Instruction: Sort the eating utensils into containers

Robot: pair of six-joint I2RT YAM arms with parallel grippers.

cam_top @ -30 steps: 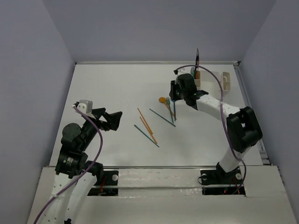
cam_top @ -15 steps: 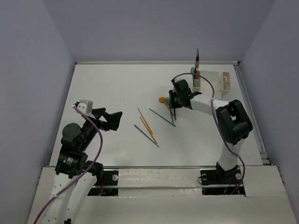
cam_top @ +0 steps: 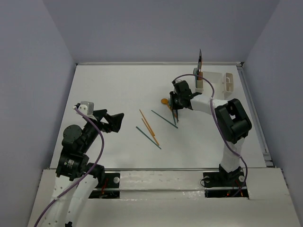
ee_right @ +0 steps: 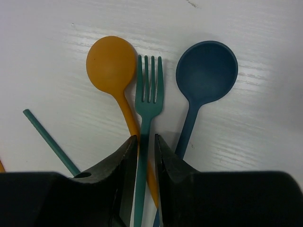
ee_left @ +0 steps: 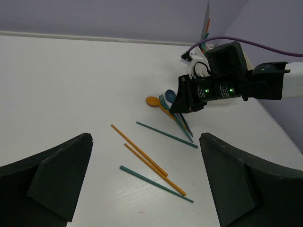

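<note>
Overhead view: right gripper (cam_top: 175, 101) has come down from near the caddy (cam_top: 213, 80) onto the utensils. Left wrist view: left gripper (ee_left: 142, 184) gapes, empty. Right wrist view: fingers (ee_right: 124, 165) straddle the fork (ee_right: 147, 120) handle, between orange spoon (ee_right: 111, 64) and blue spoon (ee_right: 206, 73); clamped or not, I cannot tell.

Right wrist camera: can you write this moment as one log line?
right gripper: jaws astride teal fork handle | grip: unclear | left gripper: open, idle

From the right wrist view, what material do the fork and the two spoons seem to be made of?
The slim teal fork, orange round-bowled spoon and dark blue round-bowled spoon all look like moulded plastic: solid uniform colour, smooth matte surfaces with only soft sheen, no metallic glint. This is judged from appearance only.
</note>
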